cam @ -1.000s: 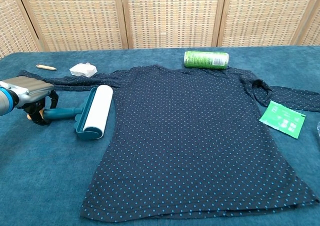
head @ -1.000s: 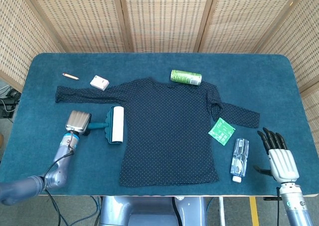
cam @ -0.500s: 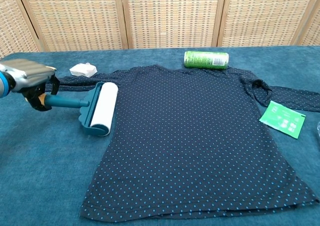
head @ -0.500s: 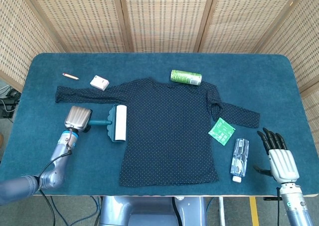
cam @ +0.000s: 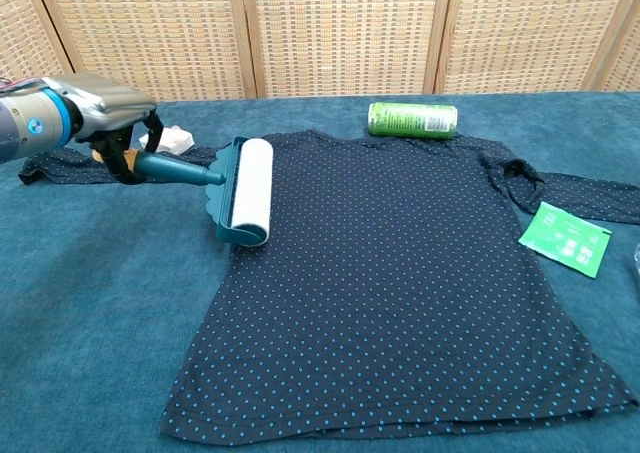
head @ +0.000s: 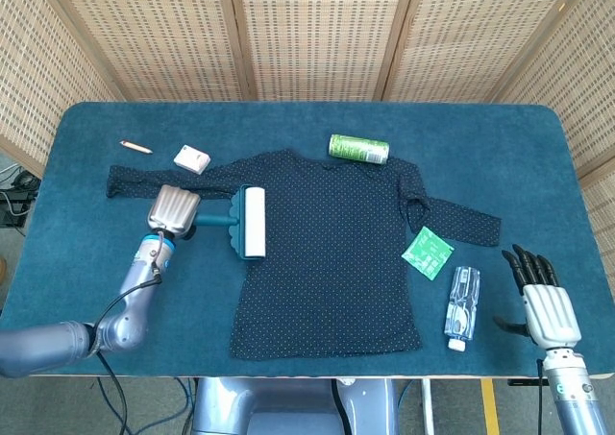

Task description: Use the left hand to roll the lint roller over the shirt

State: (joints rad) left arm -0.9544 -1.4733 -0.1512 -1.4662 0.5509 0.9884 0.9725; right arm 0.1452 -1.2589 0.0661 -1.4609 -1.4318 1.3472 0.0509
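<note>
A dark dotted shirt (head: 332,253) lies flat at centre frame on the blue table (head: 288,118). The left hand (head: 173,210), at middle left, clamps its fingers on the lint roller (head: 252,222) handle; its drum sits at the shirt's left edge. Dragging could bunch the loose fabric. The roller has come rightward from the bare cloth. At lower right, the right hand (head: 545,303) rests with fingers apart.
</note>
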